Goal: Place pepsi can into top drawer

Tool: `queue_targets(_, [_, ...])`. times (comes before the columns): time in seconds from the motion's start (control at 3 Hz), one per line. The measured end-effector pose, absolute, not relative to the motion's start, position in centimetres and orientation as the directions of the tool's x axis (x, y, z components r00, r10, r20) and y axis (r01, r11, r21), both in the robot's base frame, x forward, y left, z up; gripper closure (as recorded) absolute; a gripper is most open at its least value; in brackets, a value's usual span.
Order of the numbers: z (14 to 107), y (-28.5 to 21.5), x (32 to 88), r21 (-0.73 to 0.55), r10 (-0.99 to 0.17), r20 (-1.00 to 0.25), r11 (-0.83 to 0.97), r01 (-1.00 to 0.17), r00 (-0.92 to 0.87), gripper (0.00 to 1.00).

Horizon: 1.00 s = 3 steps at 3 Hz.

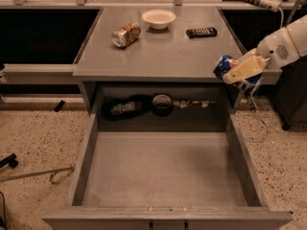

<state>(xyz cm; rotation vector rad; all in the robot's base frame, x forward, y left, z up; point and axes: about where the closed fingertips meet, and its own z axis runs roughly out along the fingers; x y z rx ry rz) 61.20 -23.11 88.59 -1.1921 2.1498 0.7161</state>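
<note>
Grey table (163, 56) bears tan can (126, 35), white bowl (159, 18), black remote (201, 32); pincer (236, 74) hangs off its right edge.

pepsi can (223, 65) half hidden by hand (241, 74) (by table (158, 56) corner) | top drawer (163, 176) front cropped

One pepsi can (224, 64), one tan can (126, 34), one bowl (159, 18), remote (201, 32), drawer (163, 171), claw (233, 75) at right
</note>
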Motion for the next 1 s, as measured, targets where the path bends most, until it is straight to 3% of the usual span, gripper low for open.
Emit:
queue_targets(0.67, [93.8,-20.4,53.8,0.031,-0.454,-0.838,0.515,-0.857,-0.303,1.0])
queue_targets(1.0, [87.6,-17.4,50.8,0.086,-0.451,-0.835,0.457,-0.885,-0.314,1.0])
